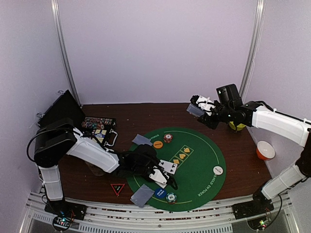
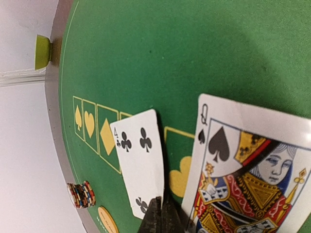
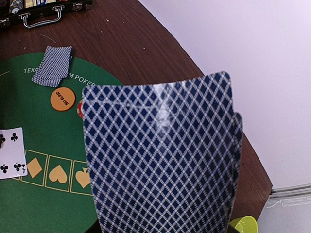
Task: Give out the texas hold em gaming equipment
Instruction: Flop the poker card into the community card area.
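My left gripper (image 1: 170, 182) is low over the green poker mat (image 1: 204, 155). Its fingers (image 2: 156, 216) are shut at the corner of a face-up four of clubs (image 2: 141, 160). A face-up queen of spades (image 2: 243, 179) lies beside it. My right gripper (image 1: 197, 109) is shut on a deck of blue-backed cards (image 3: 160, 155), held above the table's far right; the deck hides its fingers. On the mat are a red-white chip stack (image 1: 167, 138), an orange button (image 1: 158, 144), a white button (image 1: 218, 170), a blue button (image 1: 160, 192), a teal chip stack (image 1: 171, 197) and face-down cards (image 1: 142, 140) (image 1: 142, 195).
A black chip case (image 1: 99, 125) stands at the back left. A red triangle marker (image 1: 117, 188) lies left of the mat. An orange bowl (image 1: 265, 150) sits at the right edge, and a yellow bowl (image 1: 237, 125) behind my right arm.
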Available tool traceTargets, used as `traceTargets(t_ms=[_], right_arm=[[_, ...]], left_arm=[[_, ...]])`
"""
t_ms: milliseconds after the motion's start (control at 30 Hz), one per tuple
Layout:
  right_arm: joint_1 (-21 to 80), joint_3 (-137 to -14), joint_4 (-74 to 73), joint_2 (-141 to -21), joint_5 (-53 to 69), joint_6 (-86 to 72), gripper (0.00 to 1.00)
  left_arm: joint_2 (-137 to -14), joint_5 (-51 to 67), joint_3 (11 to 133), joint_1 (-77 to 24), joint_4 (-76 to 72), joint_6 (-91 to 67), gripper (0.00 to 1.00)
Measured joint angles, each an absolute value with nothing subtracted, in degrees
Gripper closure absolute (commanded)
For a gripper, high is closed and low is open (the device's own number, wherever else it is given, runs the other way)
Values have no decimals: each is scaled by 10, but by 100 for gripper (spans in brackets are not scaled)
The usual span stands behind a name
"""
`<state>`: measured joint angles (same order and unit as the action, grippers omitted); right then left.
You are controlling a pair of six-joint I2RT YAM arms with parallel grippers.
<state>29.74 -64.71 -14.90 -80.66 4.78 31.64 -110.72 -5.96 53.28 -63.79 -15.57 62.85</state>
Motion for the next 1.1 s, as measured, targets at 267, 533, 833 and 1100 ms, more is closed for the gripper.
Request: traceTargets(t_ms=[267,533,833,1100], right_arm=[[297,-645,-149,-802,50,317,54],[297,-645,-149,-799,52,317,54],[297,-643,-149,-799,52,317,54],[297,-641,-149,-799,52,317,54]], left_arm=[[-1100,-23,531,-638,-153,653,100],[-1098,-13,530,-638,-154,688,100],[-1098,-6,530,-638,-154,706,97],[-1094,-13,525,-638,-155,711,81]])
